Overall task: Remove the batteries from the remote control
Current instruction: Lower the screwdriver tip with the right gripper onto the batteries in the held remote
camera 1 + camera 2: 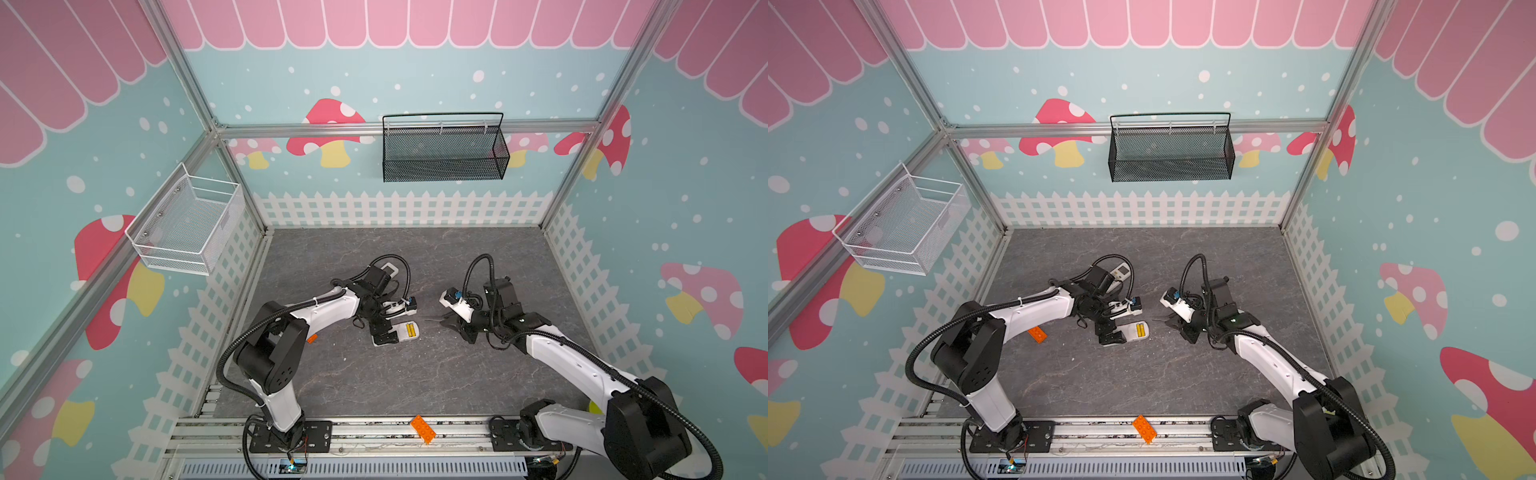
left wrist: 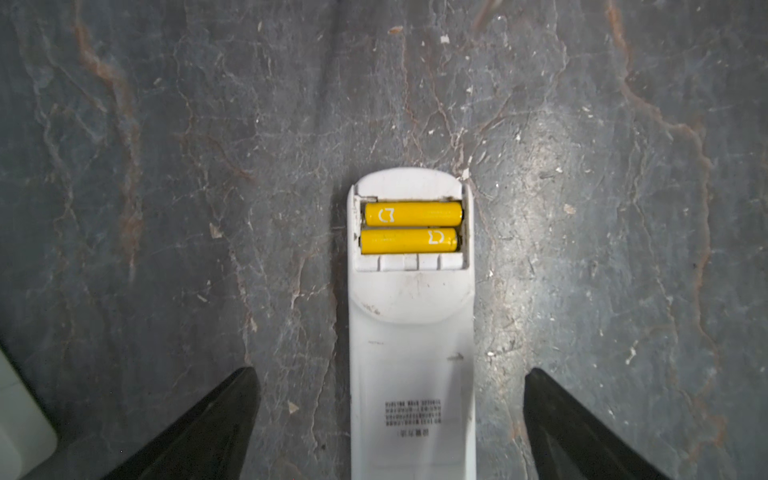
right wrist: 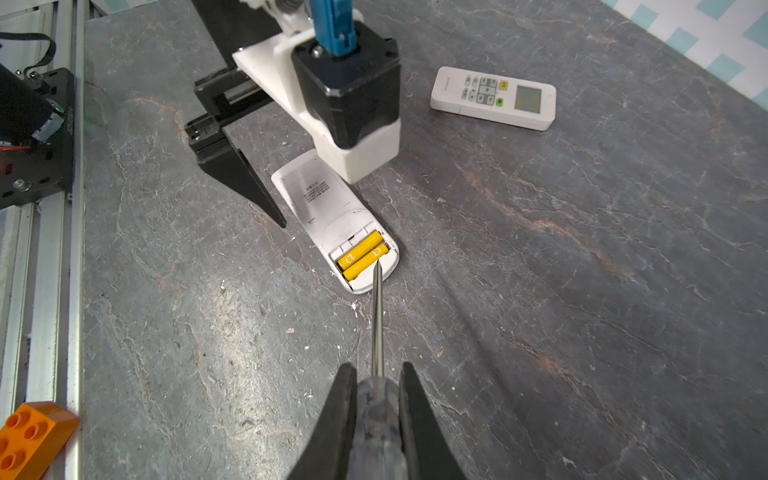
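Note:
A white remote control point(image 2: 411, 353) lies back-up on the grey table with its battery bay uncovered. Two yellow batteries point(image 2: 413, 214) sit side by side in the bay, also seen in both top views point(image 1: 410, 330) point(image 1: 1141, 331). My left gripper point(image 2: 392, 370) is open, one finger on each side of the remote's body, clear of it. My right gripper point(image 3: 379, 365) is shut on a clear-handled screwdriver point(image 3: 377, 316). The screwdriver's tip points at the remote's battery end point(image 3: 361, 255); in a top view the tip point(image 1: 427, 320) stands just short of the remote point(image 1: 405, 332).
A second white remote point(image 3: 494, 97) lies buttons-up farther back, partly behind the left arm. Orange bricks lie on the front rail point(image 1: 423, 429) and near the left arm point(image 1: 1037, 333). A white wire basket point(image 1: 187, 224) and a black mesh basket point(image 1: 444, 149) hang on the walls.

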Controlling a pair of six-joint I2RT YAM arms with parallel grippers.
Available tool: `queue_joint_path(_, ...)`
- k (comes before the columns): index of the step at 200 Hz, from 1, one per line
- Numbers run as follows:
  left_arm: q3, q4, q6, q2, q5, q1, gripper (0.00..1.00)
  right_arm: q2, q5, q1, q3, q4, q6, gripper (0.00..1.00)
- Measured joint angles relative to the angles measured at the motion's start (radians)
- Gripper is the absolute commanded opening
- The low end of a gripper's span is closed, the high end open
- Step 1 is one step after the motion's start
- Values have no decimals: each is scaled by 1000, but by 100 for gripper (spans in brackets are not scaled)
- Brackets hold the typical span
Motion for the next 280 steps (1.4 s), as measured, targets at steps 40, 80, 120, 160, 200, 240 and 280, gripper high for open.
queue_joint_path(40,45,13,24,63,-49,-50,99,27,-12,0,0,-2,-7,0)
queue_joint_path(80,59,14,33,100,-101,-75,97,8,-15,0,-33,29,-17,0)
queue_joint_path(120,68,-2,69,113,-126,-97,84,-29,-12,1,-93,45,-38,0)
queue_joint_path(160,72,-50,134,114,-114,-98,69,-29,-6,10,-99,51,-47,0)
queue_joint_path(200,72,-82,194,111,-85,-98,65,-27,-5,32,-99,50,-63,0)
queue_joint_path(240,59,-136,226,94,-50,-99,61,-6,-13,62,-99,39,-84,0)
queue_joint_path(280,5,-140,235,60,-42,-102,68,33,-37,85,-99,32,-94,0)
